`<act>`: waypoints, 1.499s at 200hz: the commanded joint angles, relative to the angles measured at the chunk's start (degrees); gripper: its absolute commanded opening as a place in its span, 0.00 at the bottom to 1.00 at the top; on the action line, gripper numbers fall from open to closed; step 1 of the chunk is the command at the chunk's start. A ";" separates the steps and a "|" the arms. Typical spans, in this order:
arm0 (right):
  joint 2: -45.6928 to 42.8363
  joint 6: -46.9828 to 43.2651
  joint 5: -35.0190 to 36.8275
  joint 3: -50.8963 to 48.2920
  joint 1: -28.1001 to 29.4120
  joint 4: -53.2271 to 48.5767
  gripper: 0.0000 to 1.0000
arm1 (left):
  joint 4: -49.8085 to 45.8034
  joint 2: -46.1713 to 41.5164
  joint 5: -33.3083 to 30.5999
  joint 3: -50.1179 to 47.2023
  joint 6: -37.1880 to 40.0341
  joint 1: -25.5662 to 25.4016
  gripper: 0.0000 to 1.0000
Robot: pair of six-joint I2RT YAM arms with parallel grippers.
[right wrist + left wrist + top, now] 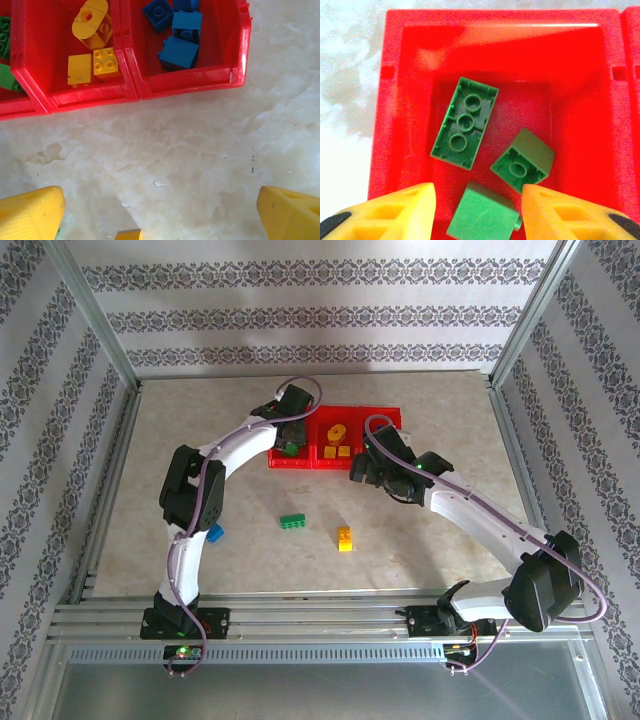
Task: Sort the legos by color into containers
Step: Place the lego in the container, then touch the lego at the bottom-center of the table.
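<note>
worktop [440, 540]: pale and marbled; the tray and three loose legos are carried on it.
red tray [385, 125]: three compartments side by side; its left one lies directly under the left tool, and the other two are seen ahead of the right tool.
left arm [235, 445]: bent at the elbow and reached forward, with the wrist pitched down over the tray.
right arm [480, 515]: swept in from the right and held well up, short of the tray's near rim.
left tool [477, 189]: parted partway; nothing is seen to be clamped, though a green cube [482, 217] lies between its fingers.
right tool [160, 195]: spread wide, with bare worktop between its fingers.
sorted legos: a long green brick [465, 122] and a small green brick [524, 160] lie just ahead of the left tool; yellow legos [95, 62] and blue legos [180, 50] lie ahead of the right tool.
loose legos: a loose green brick [293, 522], a loose yellow brick [345, 538] and a loose blue brick [214, 533] lie behind both tools, towards the bases.
step: a green drop-off is judged to be finishing.
next move: the left tool should be lifted clear of the tray wall, then brought back over a loose brick.
</note>
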 commanded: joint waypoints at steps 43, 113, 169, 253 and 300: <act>-0.94 1.71 2.44 -1.11 1.29 0.57 0.98 | 3.35 -12.10 0.69 -7.72 -2.05 0.40 0.59; -0.51 2.28 2.54 -1.56 1.55 0.66 0.98 | 3.94 -22.53 1.25 -17.13 1.65 0.35 0.83; -0.37 3.02 2.71 -1.92 1.64 0.68 0.98 | 7.99 -31.82 11.66 -28.82 11.73 0.42 0.96; -0.15 3.73 2.60 -2.48 1.77 0.84 0.98 | 10.21 -44.45 23.83 -47.00 21.96 -0.37 1.00; 0.30 3.84 2.62 -2.08 1.68 0.84 0.98 | 12.16 -45.22 25.53 -51.39 23.82 -3.10 0.97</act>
